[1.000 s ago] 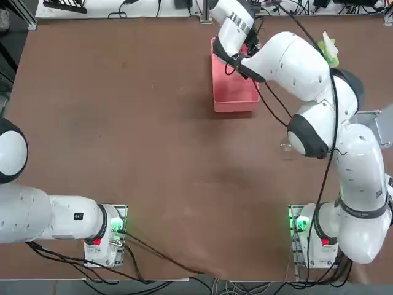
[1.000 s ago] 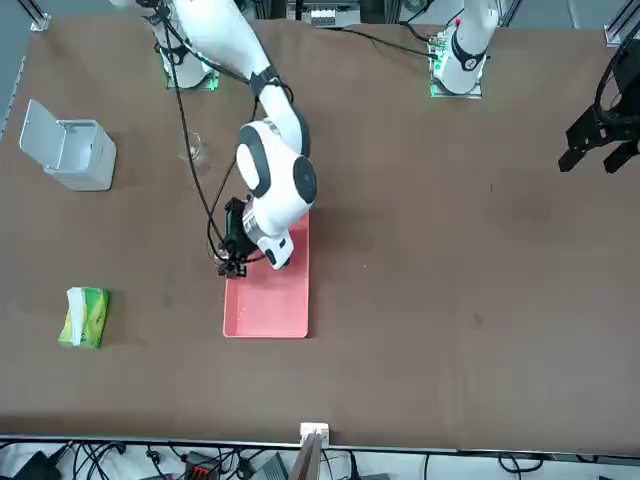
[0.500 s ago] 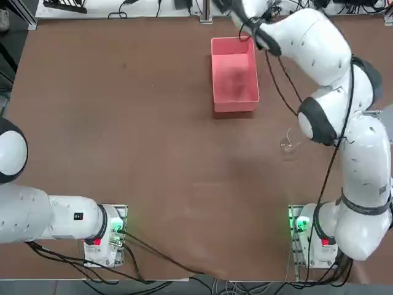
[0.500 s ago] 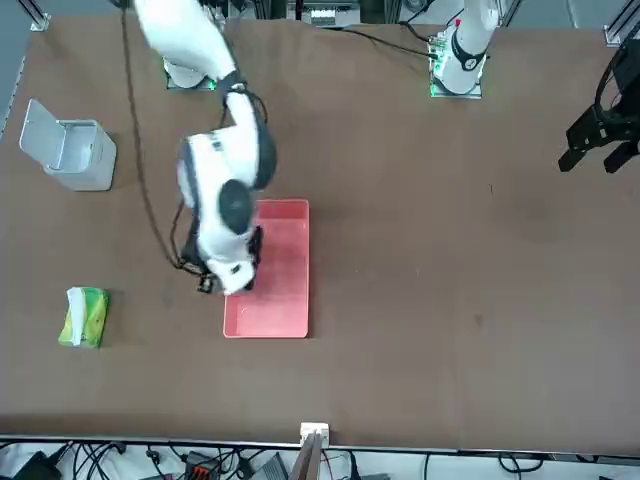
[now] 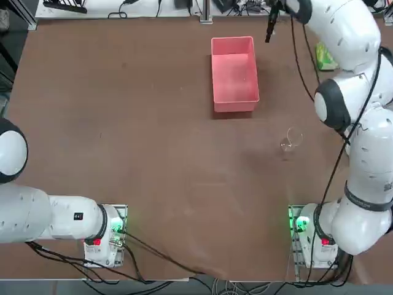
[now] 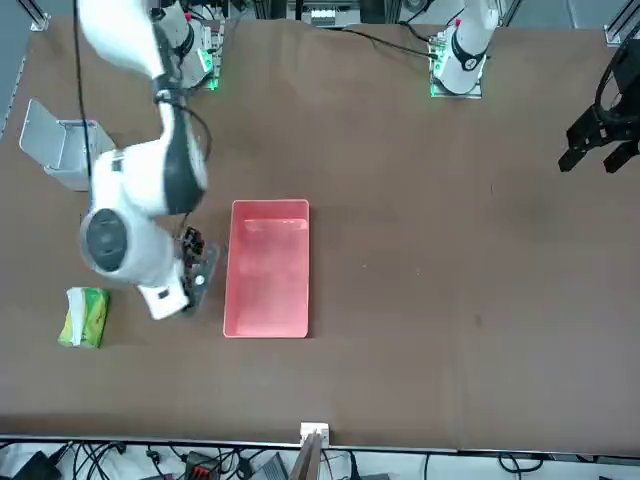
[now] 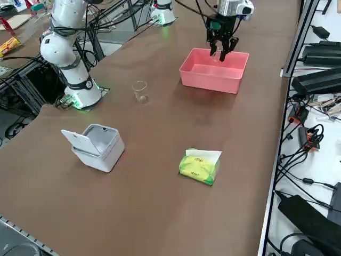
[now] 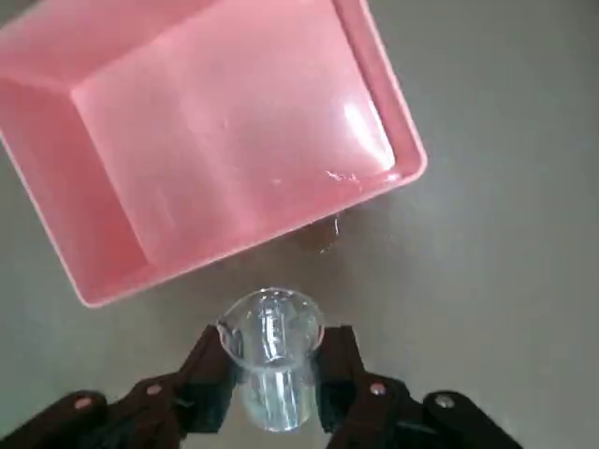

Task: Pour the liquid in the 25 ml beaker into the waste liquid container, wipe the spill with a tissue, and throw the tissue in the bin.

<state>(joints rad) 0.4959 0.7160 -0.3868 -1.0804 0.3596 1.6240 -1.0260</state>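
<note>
Across the smooth brown tabletop (image 5: 153, 141) sit the pink rectangular plastic tray (image 5: 235, 74), a wider clear glass beaker (image 7: 141, 92), a green-and-yellow tissue pack (image 7: 197, 168) with a white paper tissue (image 7: 205, 155) sticking out, and a pale grey plastic bin (image 7: 101, 152), its lid swung open. The right gripper (image 8: 278, 360) grasps the small clear glass beaker (image 8: 276, 365) between its two fingers, above the table and just beside the tray.

Glints at the tray's corner and a wet streak (image 8: 330, 234) just outside its rim suggest the pour is done and left a spill. The next step is probably setting the beaker down. Good handling would keep it upright and the grip light but firm — glass this small could slip or crack. Choose a spot off the wet streak, lower gently until the base sits flat, then release evenly — a lopsided opening might tip it.
</note>
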